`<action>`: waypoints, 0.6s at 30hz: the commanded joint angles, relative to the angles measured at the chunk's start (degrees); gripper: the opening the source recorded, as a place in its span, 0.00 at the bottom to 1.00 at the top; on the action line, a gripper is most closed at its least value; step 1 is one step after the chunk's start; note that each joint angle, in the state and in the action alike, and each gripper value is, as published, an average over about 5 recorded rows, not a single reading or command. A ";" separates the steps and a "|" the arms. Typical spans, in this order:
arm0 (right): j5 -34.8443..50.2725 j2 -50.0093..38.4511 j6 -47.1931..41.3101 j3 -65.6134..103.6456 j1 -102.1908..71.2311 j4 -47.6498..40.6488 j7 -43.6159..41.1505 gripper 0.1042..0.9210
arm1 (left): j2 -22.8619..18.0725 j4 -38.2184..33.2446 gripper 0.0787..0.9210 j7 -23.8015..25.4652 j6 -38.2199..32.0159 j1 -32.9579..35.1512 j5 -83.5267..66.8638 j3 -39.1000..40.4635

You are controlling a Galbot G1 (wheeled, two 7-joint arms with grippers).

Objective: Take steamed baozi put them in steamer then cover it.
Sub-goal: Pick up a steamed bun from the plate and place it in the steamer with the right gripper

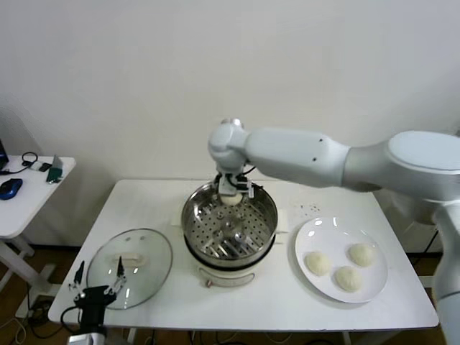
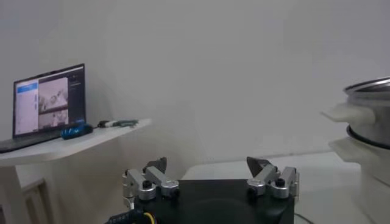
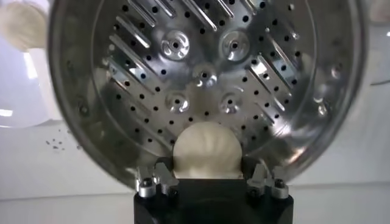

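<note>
The steamer [image 1: 192,215], a shiny perforated basket on a white pot base, stands mid-table. My right gripper [image 1: 230,192] hangs just inside its far rim, shut on one pleated cream baozi [image 1: 230,200]. In the right wrist view that baozi [image 3: 207,149] sits between the gripper [image 3: 208,165] fingers, low over the perforated floor [image 3: 201,73]. Three more baozi [image 1: 317,263] [image 1: 361,254] [image 1: 348,278] lie on a white plate [image 1: 323,231] to the right. The glass cover [image 1: 147,277] lies flat at the front left. My left gripper [image 1: 99,277] [image 2: 207,162] is parked open beside it, holding nothing.
A white side table [image 1: 32,201] stands off to the left with a blue mouse [image 1: 11,188] and a laptop [image 2: 49,100]. The right arm spans the table's back right. The steamer's side [image 2: 372,115] shows to one side in the left wrist view.
</note>
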 commanded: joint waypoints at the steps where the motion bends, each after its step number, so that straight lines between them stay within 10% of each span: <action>1: -4.93 2.32 1.18 0.72 -4.13 -1.94 0.11 0.74 | 0.23 -0.98 0.88 0.03 0.62 0.27 -1.40 -0.29; 18: -3.00 0.86 -0.30 0.71 -3.47 -1.30 -0.05 0.88 | -0.32 -1.08 0.88 -0.17 1.52 -0.79 -1.10 0.18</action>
